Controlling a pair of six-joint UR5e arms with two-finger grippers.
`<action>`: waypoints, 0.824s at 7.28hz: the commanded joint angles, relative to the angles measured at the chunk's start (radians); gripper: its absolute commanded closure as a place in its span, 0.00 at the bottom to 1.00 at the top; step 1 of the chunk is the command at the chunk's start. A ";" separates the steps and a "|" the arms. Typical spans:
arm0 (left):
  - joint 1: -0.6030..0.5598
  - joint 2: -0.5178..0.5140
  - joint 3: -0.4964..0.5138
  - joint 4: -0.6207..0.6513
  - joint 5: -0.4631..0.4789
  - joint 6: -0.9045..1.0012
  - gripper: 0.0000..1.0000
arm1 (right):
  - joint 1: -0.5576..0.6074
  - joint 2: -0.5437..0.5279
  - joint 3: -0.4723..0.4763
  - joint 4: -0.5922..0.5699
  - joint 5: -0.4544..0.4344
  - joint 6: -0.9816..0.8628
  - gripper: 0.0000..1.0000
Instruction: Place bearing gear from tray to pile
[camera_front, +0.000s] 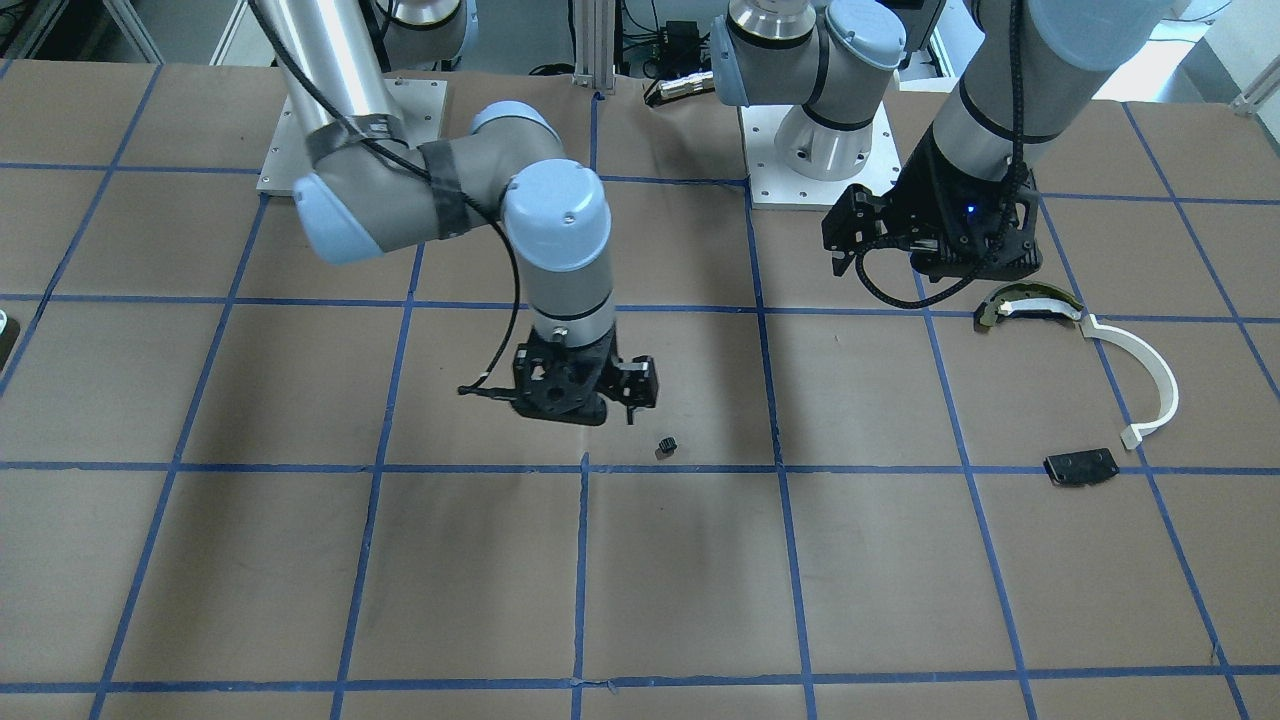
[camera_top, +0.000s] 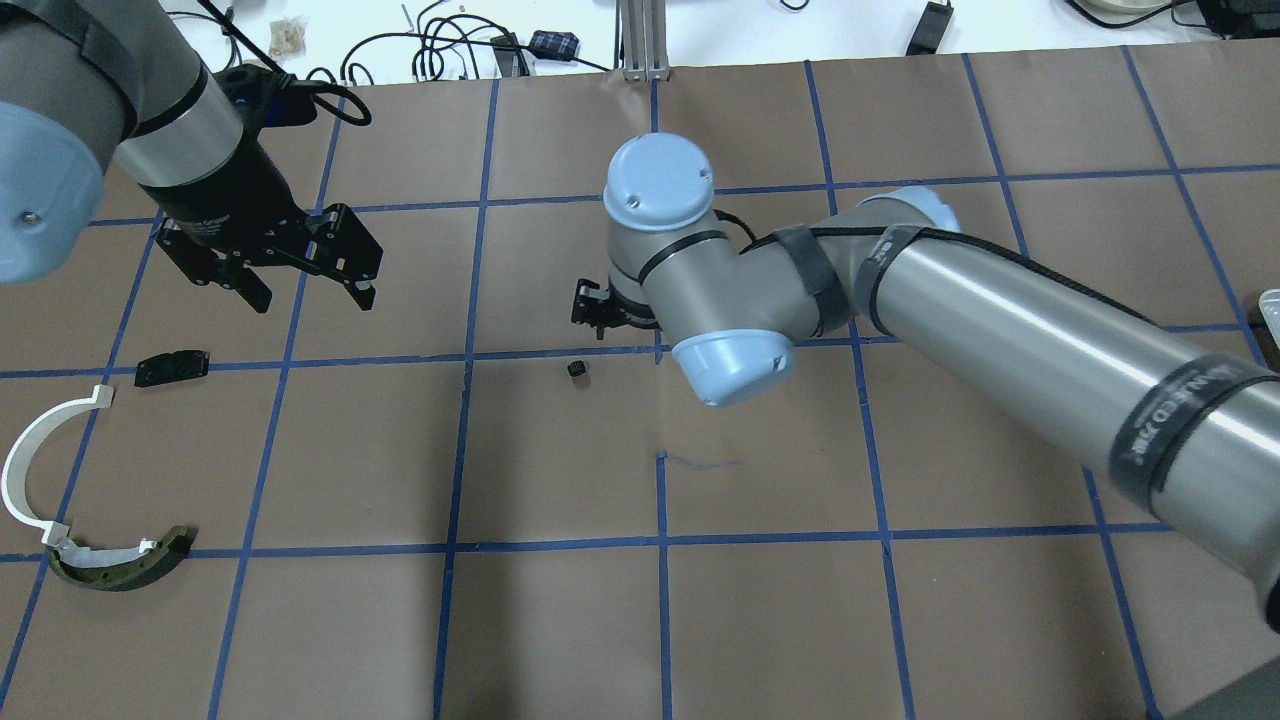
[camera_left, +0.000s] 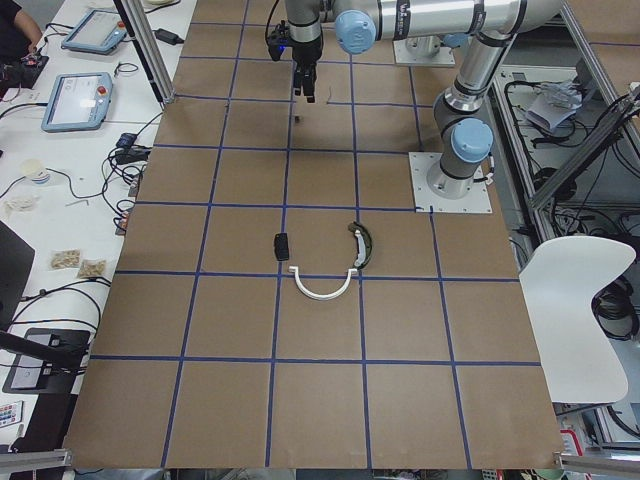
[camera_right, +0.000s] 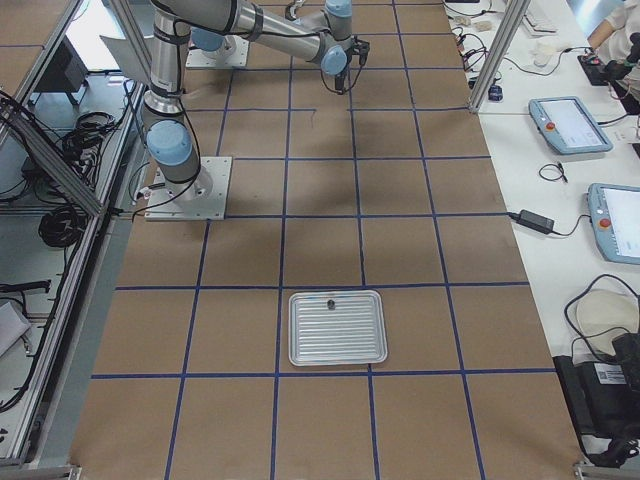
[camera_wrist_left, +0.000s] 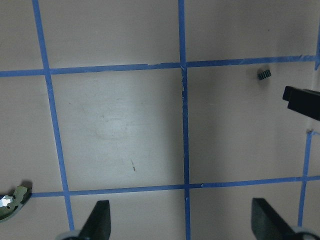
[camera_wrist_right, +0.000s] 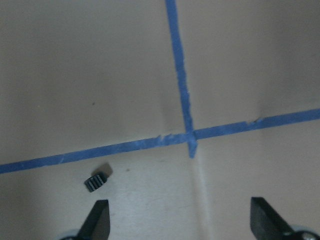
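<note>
A tiny black bearing gear lies alone on the brown paper at mid-table. It also shows in the front view and in both wrist views. My right gripper hovers just beside it, open and empty. My left gripper is open and empty, above the pile's side. The pile holds a white arc strip, an olive-and-silver curved piece and a flat black plate. The tray lies at the table's other end.
The table is brown paper with a blue tape grid. A small dark part lies in the tray. The arm bases stand at the robot's edge. Cables and devices lie beyond the far edge.
</note>
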 joint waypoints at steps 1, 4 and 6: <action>-0.032 -0.042 -0.014 0.048 -0.013 -0.010 0.00 | -0.286 -0.115 0.000 0.177 -0.011 -0.345 0.00; -0.170 -0.204 -0.017 0.236 -0.011 -0.004 0.00 | -0.748 -0.149 -0.004 0.253 -0.069 -1.101 0.00; -0.239 -0.296 -0.017 0.358 -0.011 0.046 0.00 | -1.039 -0.140 0.003 0.253 -0.060 -1.499 0.00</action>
